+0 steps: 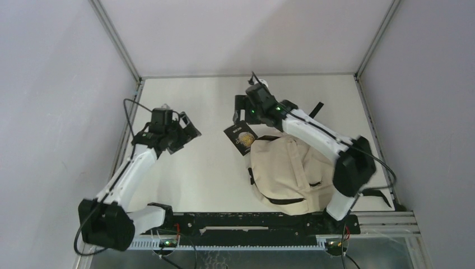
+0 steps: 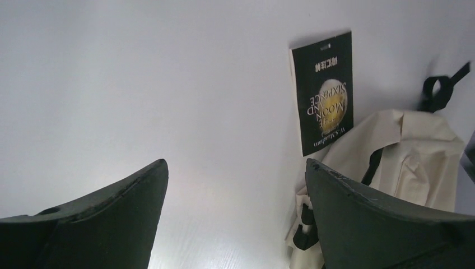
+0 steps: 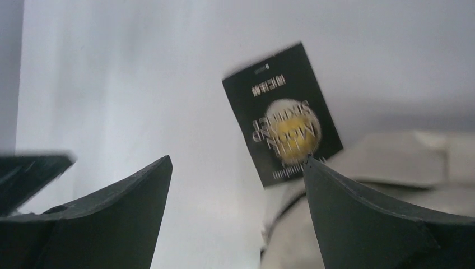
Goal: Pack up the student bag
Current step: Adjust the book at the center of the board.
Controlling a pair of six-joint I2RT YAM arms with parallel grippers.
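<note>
The student bag (image 1: 285, 174) is a cream backpack with black straps, lying on the right half of the white table (image 1: 201, 168); it also shows in the left wrist view (image 2: 414, 157) and the right wrist view (image 3: 392, 168). A black book with a yellow moon on its cover (image 1: 241, 137) (image 2: 324, 92) (image 3: 280, 112) lies flat at the bag's far left corner, with one end resting on the fabric. My right gripper (image 1: 241, 112) (image 3: 238, 159) hangs open just above and behind the book, holding nothing. My left gripper (image 1: 186, 133) (image 2: 236, 162) is open over bare table, left of the book.
A black strap loop (image 1: 316, 109) (image 2: 437, 89) trails from the bag's far side. Grey enclosure walls and metal posts (image 1: 117, 42) ring the table. A black rail (image 1: 252, 221) runs along the near edge between the arm bases.
</note>
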